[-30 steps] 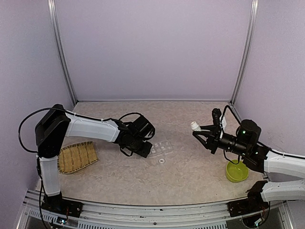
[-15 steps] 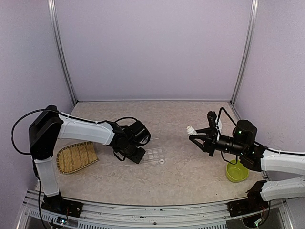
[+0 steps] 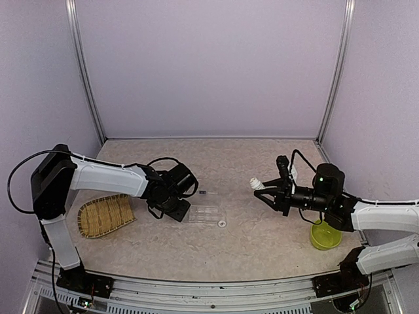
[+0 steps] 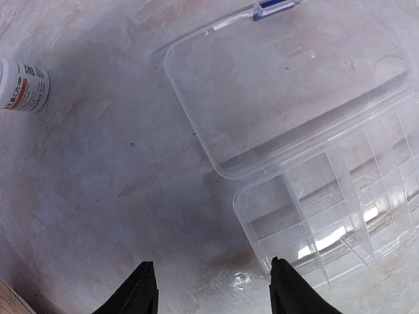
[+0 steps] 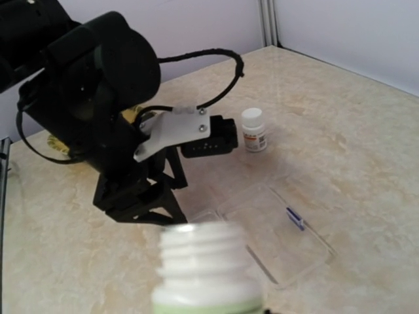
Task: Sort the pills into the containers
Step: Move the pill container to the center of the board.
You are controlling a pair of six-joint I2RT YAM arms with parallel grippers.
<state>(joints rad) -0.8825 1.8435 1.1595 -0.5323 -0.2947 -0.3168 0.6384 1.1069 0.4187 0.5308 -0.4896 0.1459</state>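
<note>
Since a second earlier both arms had shifted left: the right gripper brought its bottle nearer to the box, and the left gripper drew back, the box also lying further left. The right gripper pinched the uncapped bottle. The left one's fingers stood spread on nothing. The box lay mid-table, lid open flat, long axis left-right, left of and below the bottle's mouth, still apart. No pills were visible.

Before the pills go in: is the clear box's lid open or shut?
Open. The lid of the clear box lies folded back flat beside the base.
</note>
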